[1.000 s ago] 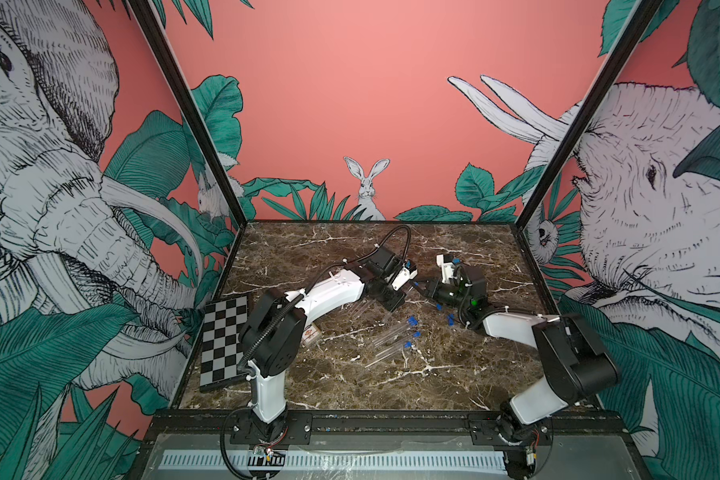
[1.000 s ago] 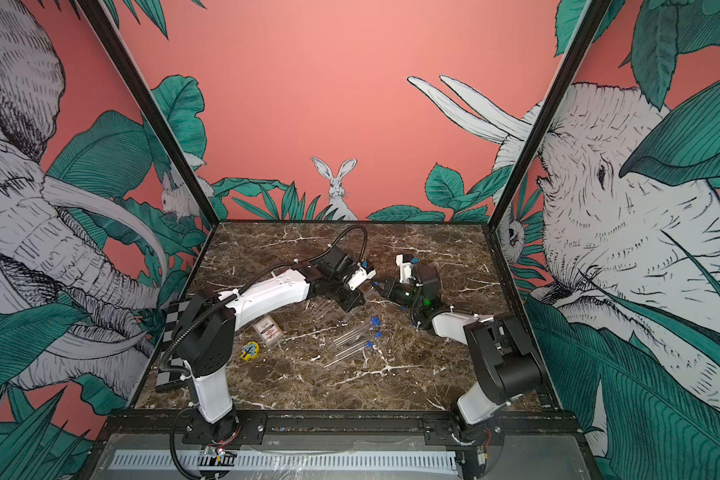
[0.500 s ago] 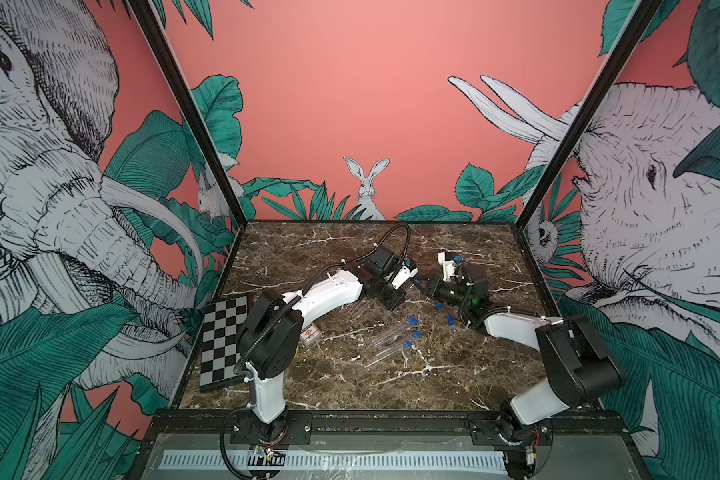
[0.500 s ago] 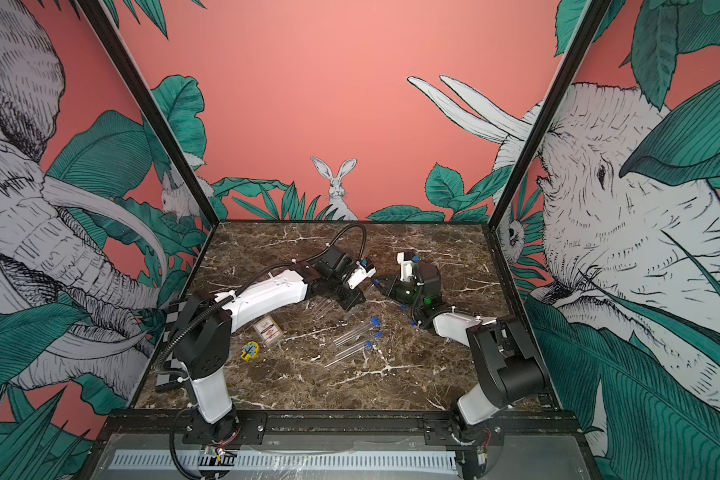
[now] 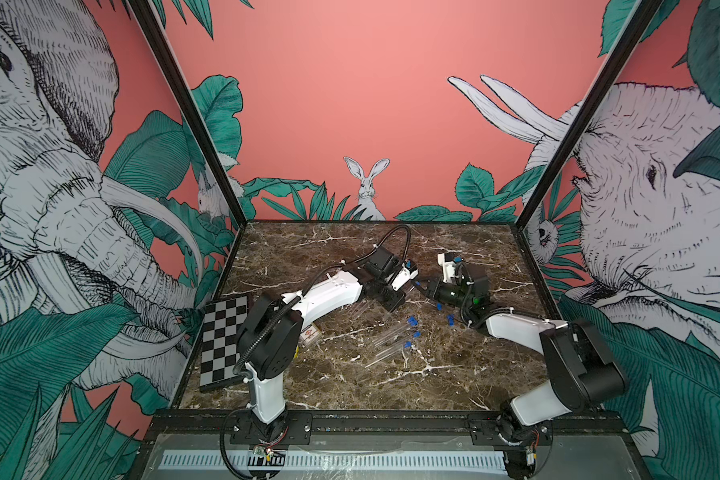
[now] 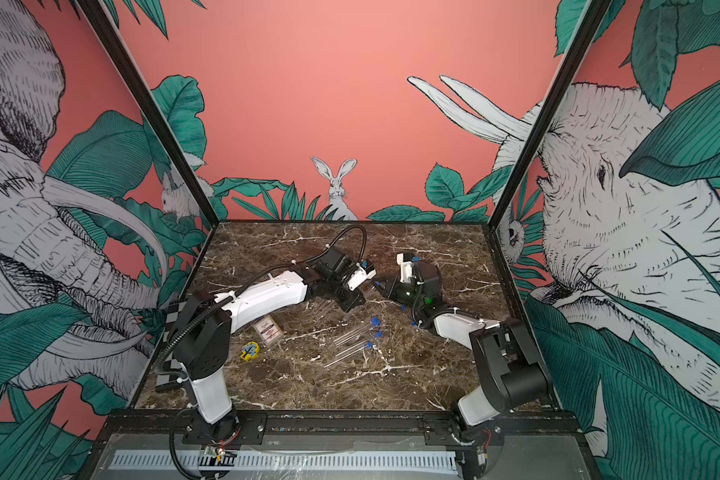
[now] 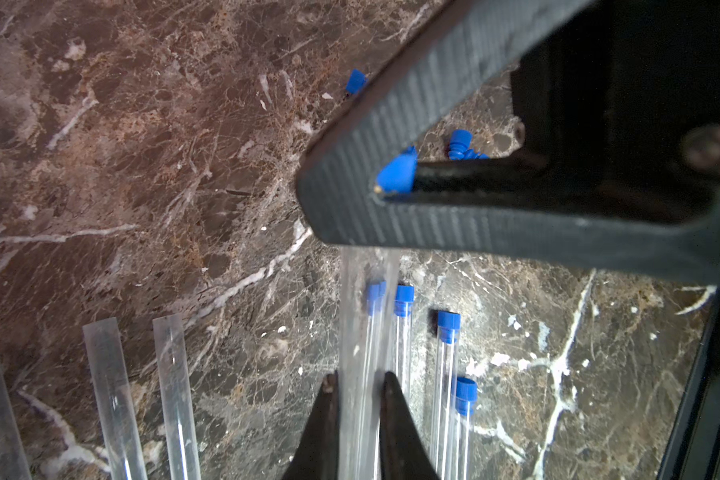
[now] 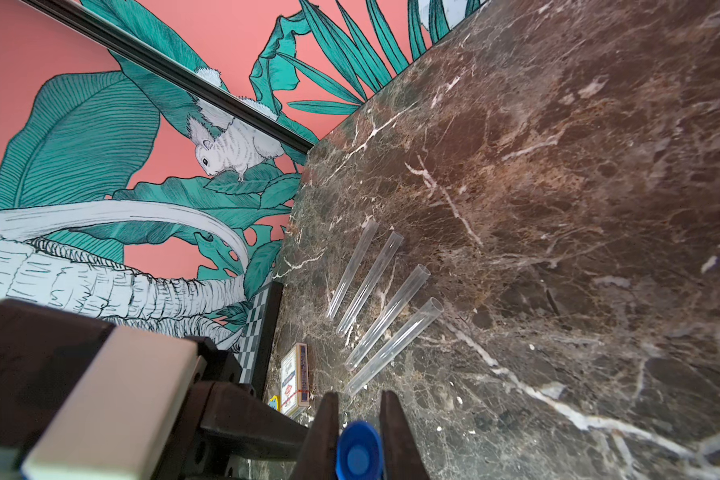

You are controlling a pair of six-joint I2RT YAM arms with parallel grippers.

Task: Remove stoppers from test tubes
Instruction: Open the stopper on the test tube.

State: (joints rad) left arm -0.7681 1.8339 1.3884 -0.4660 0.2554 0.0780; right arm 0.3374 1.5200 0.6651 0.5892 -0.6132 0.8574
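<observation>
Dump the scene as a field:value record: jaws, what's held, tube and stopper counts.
left gripper: jaws shut on a clear test tube
right gripper: jaws shut on a blue stopper
stopper seated or out: cannot tell
open tubes: four, lying side by side
stoppered tubes: at least three, lying flat
loose stoppers: at least two
surface: brown marble table

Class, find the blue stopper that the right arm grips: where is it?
In the right wrist view the stopper sits clamped between the right tool's jaws, above the table; in a top view it is mid-table, facing the left tool.
</observation>
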